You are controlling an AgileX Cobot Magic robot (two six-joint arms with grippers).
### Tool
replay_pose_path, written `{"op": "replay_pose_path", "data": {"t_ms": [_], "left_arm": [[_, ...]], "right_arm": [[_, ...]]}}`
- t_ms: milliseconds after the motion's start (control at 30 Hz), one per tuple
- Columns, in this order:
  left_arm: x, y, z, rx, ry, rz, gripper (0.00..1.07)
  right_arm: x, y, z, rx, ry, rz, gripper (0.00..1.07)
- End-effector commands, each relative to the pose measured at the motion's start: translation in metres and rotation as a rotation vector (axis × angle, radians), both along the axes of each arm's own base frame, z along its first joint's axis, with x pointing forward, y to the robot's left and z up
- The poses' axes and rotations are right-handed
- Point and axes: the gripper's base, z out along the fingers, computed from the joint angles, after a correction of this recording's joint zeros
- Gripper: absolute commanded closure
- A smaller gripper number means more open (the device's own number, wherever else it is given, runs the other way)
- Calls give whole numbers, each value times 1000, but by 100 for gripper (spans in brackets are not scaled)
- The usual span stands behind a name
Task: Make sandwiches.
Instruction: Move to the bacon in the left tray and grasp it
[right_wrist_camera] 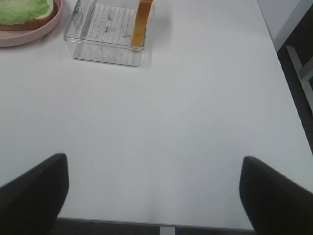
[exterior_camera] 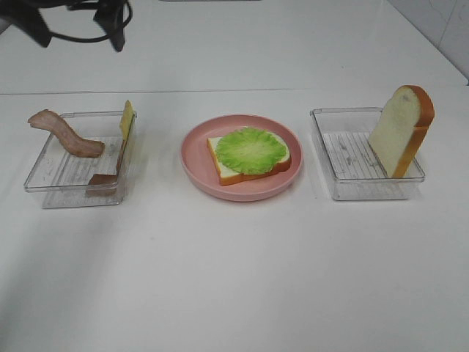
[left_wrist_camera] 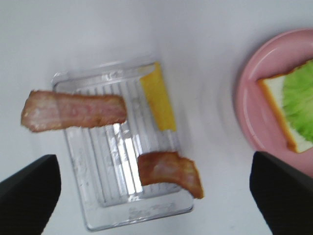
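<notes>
A bread slice with a ruffled green lettuce leaf on it lies on the pink plate. The left clear tray holds a bacon strip draped over its rim, a second bacon strip and a yellow cheese square leaning on its wall. Another bread slice stands upright in the right clear tray. My left gripper is open and empty high above the left tray, with the bacon and cheese below it. My right gripper is open and empty over bare table.
The table's right edge shows in the right wrist view, with floor beyond it. The right tray and the plate lie far ahead of the right gripper. The left arm shows dark at the top left of the high view.
</notes>
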Motion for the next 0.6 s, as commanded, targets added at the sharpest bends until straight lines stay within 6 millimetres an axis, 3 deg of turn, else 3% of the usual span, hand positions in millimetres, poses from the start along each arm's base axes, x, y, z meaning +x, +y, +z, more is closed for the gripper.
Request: {"op": "replay_pose_path", "data": {"t_ms": [33,67,133,200,233,333,400,600], "left_arm": [[-11,28,-16,14,161,27,7],[-11,28,-16,14,161,27,7],[-11,57,-31,-7,218,65,7],[-10,63,-33,-8,224,71,7],[-9,76,-34,-8,226,89,7],[-9,83,-35,-9,222,100,7],[-6,110,-37,-15,208,142,7],[-1,134,-36,-53,152,175,7]], "right_arm": [[-4,0,-1,-2,-36,-2,16],[-4,0,-1,-2,-36,-2,16],[-4,0,-1,-2,-36,-2,16],[-4,0,-1,-2,-36,-2,16],[-4,0,-1,-2,-36,-2,16],[-4,0,-1,-2,-36,-2,16],[-4,0,-1,-2,-36,-2,16],[-4,0,-1,-2,-36,-2,16]]}}
